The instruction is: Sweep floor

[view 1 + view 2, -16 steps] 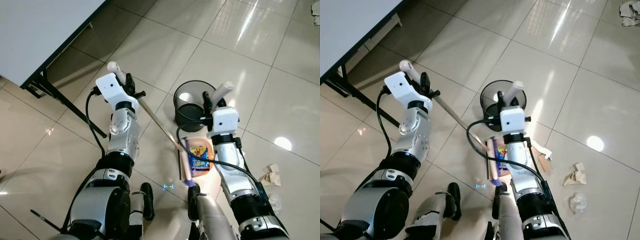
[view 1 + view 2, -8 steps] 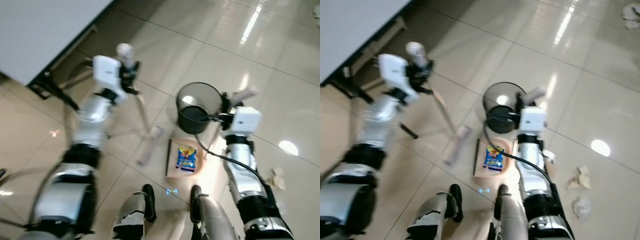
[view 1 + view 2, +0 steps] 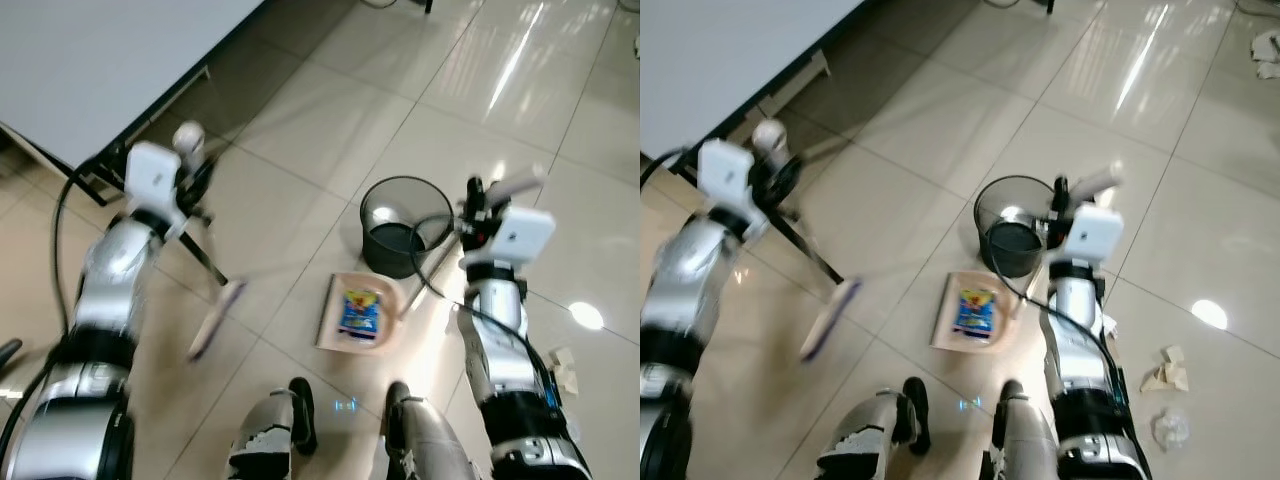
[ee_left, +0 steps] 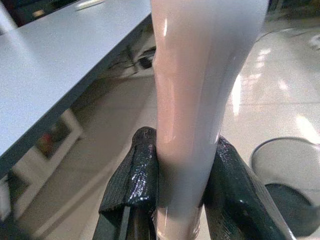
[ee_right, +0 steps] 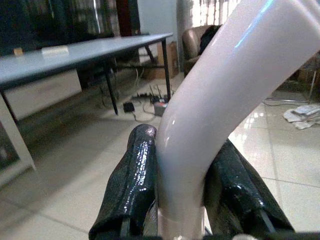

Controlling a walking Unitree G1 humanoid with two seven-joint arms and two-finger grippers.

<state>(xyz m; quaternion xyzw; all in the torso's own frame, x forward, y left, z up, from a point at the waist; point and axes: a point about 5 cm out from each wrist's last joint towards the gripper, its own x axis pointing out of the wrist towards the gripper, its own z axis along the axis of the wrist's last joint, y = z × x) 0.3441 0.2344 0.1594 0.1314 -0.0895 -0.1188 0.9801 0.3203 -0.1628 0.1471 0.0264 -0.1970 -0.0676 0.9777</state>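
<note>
The left gripper (image 4: 180,192) is clenched on the pale handle of the broom (image 3: 216,318). In the head view the broom head now lies on the tiles at about 9 o'clock from the dustpan (image 3: 332,320), well apart from it. One second ago the same head rested against the near edge of the pan, so the left arm has swung the broom out and away to the robot's left — its picture is blurred from this motion.

The right gripper (image 5: 180,187) stays closed around the curved white handle of the dustpan, and the pan sits flat on the floor just at 6 o'clock from the black mesh wastebasket (image 3: 404,222). A small colourful packet (image 3: 359,310) lies inside the pan, as it did before.

Crumpled paper scraps (image 3: 1166,370) lie on the tiles at about 3 o'clock from the robot's right arm, not yet collected. A grey table (image 3: 90,70) stands at 10 o'clock.

I judge that one stroke into the pan is finished and the broom is drawn clear of the pan. The packet is captured, so the pan could be emptied in the basket — but the scraps on the right side mean the floor is only partly swept.
</note>
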